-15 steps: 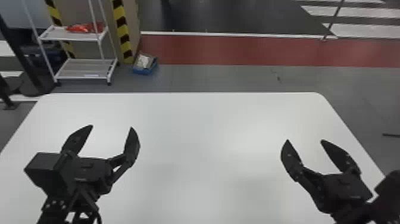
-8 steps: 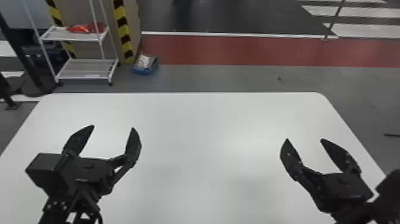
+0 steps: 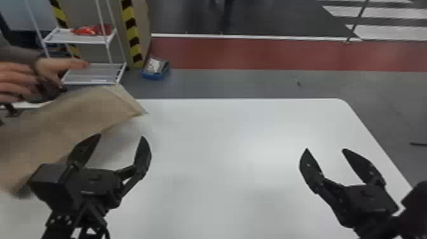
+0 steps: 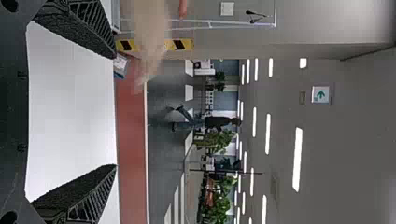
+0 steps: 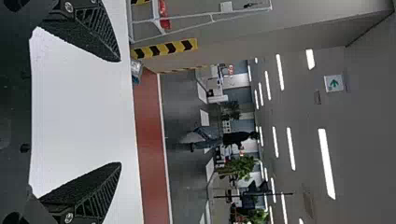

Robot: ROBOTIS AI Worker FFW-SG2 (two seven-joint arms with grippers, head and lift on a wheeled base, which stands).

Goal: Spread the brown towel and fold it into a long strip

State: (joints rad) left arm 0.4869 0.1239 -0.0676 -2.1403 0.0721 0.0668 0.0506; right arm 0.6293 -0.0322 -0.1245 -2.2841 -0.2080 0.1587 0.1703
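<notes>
Both fingers of the black metal left gripper (image 3: 121, 136), lower left, and right gripper (image 3: 325, 149), lower right, are spread — brown cloth towel (image 3: 73, 119) mid-left, below a person's bare hands (image 3: 16, 82).

A white sign (image 4: 321, 94) bears a green arrow.

A brown towel (image 3: 73, 120) and person's hands (image 3: 16, 84) have appeared.
</notes>
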